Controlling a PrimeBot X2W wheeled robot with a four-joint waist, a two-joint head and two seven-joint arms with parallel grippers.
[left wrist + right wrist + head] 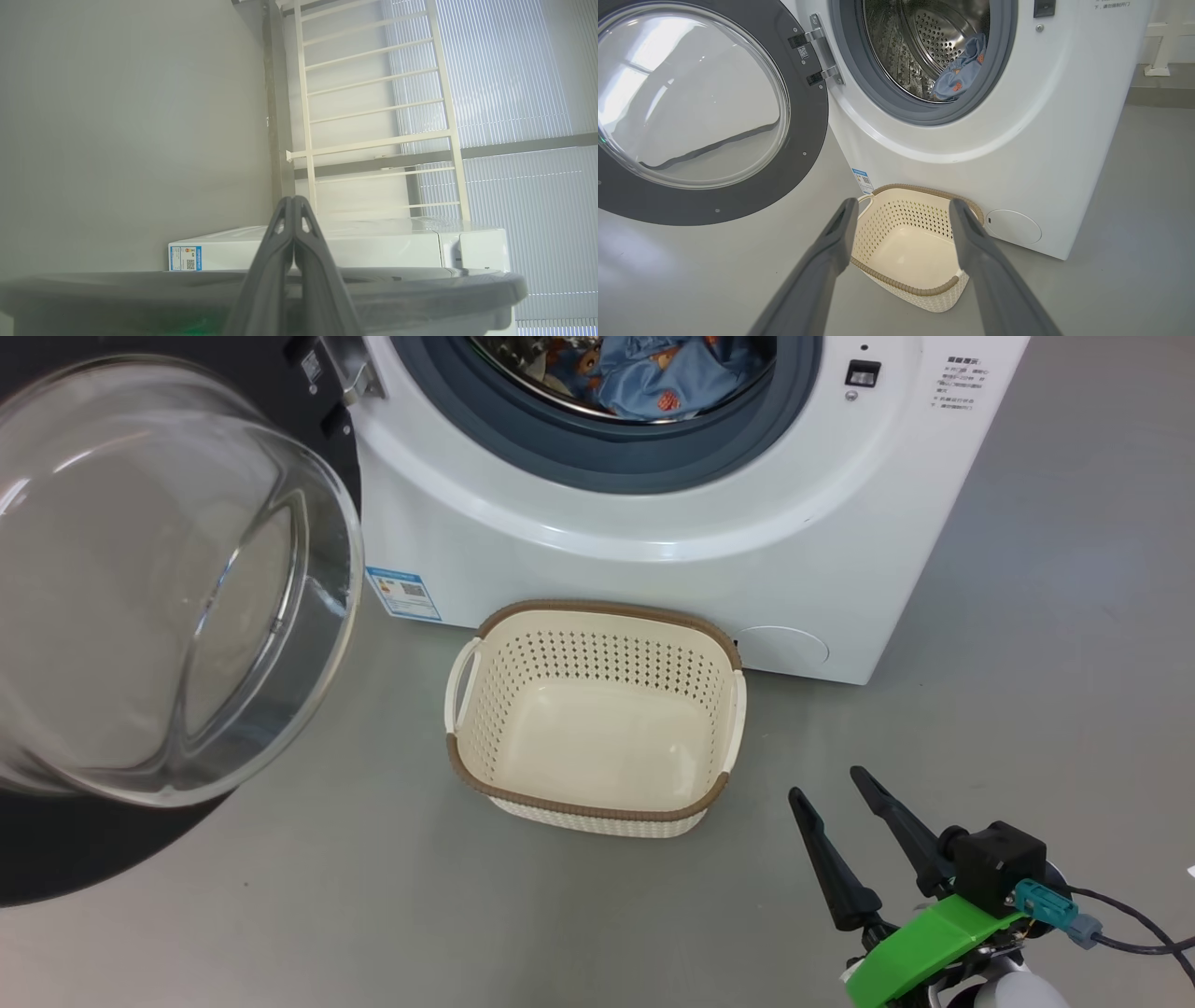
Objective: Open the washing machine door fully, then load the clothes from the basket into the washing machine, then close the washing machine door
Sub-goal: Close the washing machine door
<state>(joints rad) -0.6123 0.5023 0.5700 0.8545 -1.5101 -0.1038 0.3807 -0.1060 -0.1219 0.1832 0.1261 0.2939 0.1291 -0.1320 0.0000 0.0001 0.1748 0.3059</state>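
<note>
Right wrist view, perforated drum (pixel 941 35) (clothes (pixel 958 74) inside)

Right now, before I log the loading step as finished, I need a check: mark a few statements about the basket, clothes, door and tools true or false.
1. The basket is empty. True.
2. The clothes lie on the floor beside the basket. False: they lie inside the washing machine.
3. The washing machine door is shut. False: it stands swung open to the side of the opening.
4. The right tool is open and holds nothing. True.
5. The left tool is open. False: its fingers are pressed together.
</note>
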